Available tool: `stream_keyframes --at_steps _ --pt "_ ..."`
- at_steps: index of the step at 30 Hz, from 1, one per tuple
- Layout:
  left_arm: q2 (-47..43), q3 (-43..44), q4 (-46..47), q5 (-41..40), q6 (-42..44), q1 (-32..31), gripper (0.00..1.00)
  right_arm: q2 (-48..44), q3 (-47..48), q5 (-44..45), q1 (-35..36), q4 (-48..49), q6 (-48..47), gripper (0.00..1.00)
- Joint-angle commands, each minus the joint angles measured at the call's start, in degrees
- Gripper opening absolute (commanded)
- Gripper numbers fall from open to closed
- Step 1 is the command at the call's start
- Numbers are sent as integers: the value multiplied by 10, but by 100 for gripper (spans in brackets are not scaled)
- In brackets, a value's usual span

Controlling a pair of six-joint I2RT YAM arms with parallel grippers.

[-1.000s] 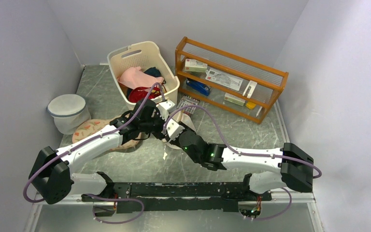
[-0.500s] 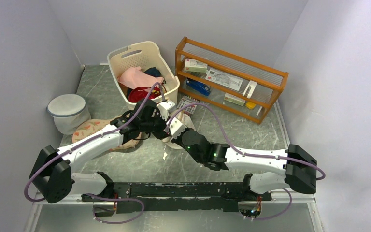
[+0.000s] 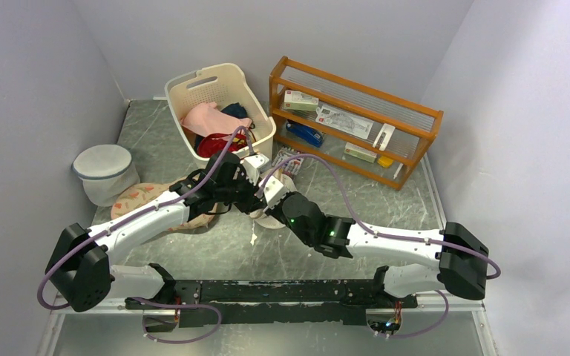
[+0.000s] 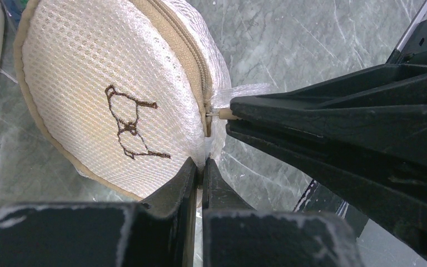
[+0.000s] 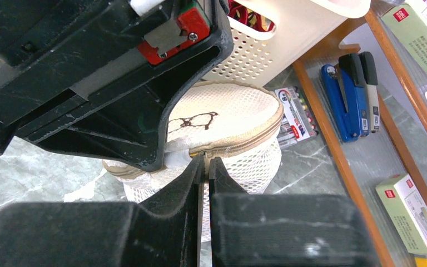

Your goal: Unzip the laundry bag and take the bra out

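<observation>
**Pinching the bag at its zip with both arms**

Just in front of the cream basket (image 3: 193, 80), on its near side, the laundry bag (image 4: 100, 83) sits on the grey-green table (image 3: 386, 200). Its flat top, with the dark bra outline, is tilted up. The left gripper (image 4: 200, 166) has its fingers pressed almost together on the bag's mesh edge, just below the end of the zip. The right gripper (image 5: 205, 162), its fingers just as narrow, nips the small zip pull (image 4: 218, 113). The stretch of zip seen curving round the rim looks closed. A pack of pens (image 5: 297, 114) lies just behind the bag, near the basket's right corner. Right of the basket stands a wooden rack (image 3: 356, 93) holding a blue stapler (image 5: 342, 92).
</observation>
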Motion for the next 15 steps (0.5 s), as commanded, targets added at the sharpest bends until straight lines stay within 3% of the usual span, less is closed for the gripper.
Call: stream_keyframes --at_steps 1,13,15 --pt "5 15 7 27 -2 4 7 -7 -5 -6 -12 14 7 4" --pt "5 15 8 30 -2 4 7 0 -3 -29 -19 17 15 5" --pt "5 15 8 29 -2 3 7 -1 -3 -30 -19 14 14 0"
